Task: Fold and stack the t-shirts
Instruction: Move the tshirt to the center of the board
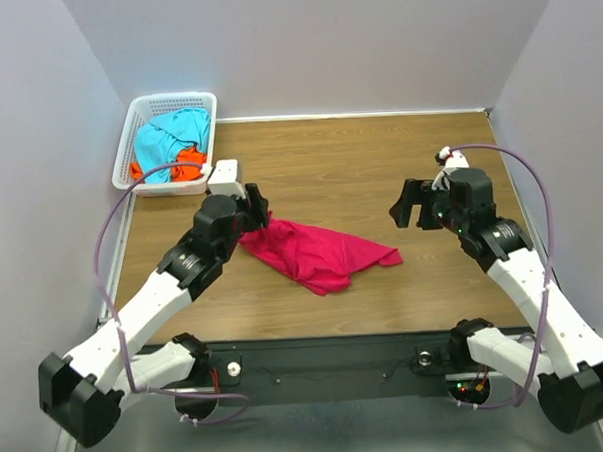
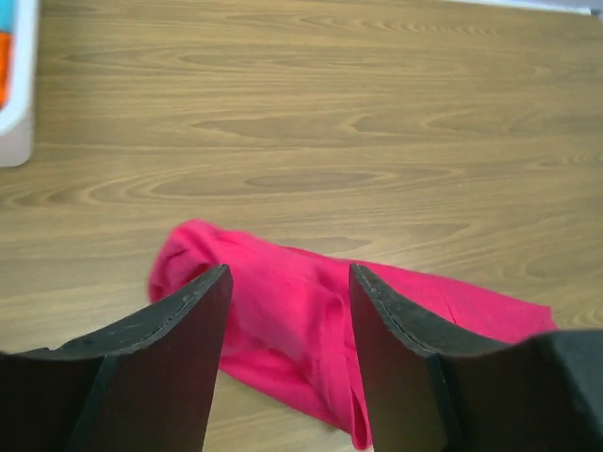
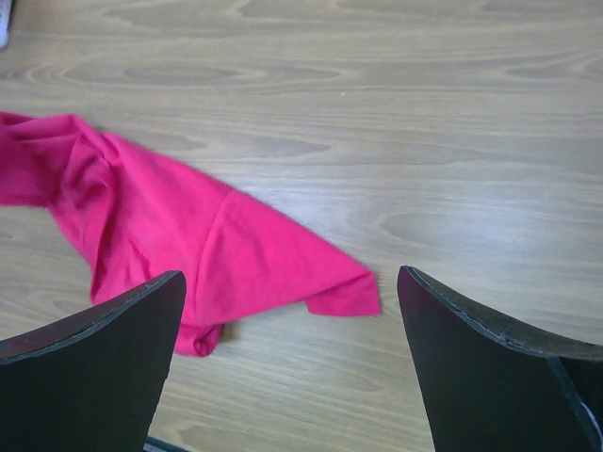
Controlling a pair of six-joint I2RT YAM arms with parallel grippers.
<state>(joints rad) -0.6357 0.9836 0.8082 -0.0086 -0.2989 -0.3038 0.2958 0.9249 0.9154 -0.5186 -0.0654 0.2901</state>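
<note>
The crimson-pink t-shirt [image 1: 318, 253] lies crumpled on the wooden table, left of centre. My left gripper [image 1: 259, 210] is open above its left end. In the left wrist view the shirt [image 2: 283, 320] lies between and below the spread fingers of that gripper [image 2: 289, 273]; I cannot tell if they touch it. My right gripper [image 1: 409, 206] is open and empty, held above the table to the right of the shirt. In the right wrist view the shirt's pointed right corner [image 3: 349, 287] lies below the gap of that gripper [image 3: 292, 275]. The turquoise-blue t-shirt [image 1: 172, 135] and the orange t-shirt [image 1: 187, 166] lie in the basket.
The white lattice basket [image 1: 128, 143] stands at the table's far left corner; its edge shows in the left wrist view [image 2: 14, 113]. Grey walls enclose the table on the left, back and right. Bare wood lies behind and to the right of the crimson-pink shirt.
</note>
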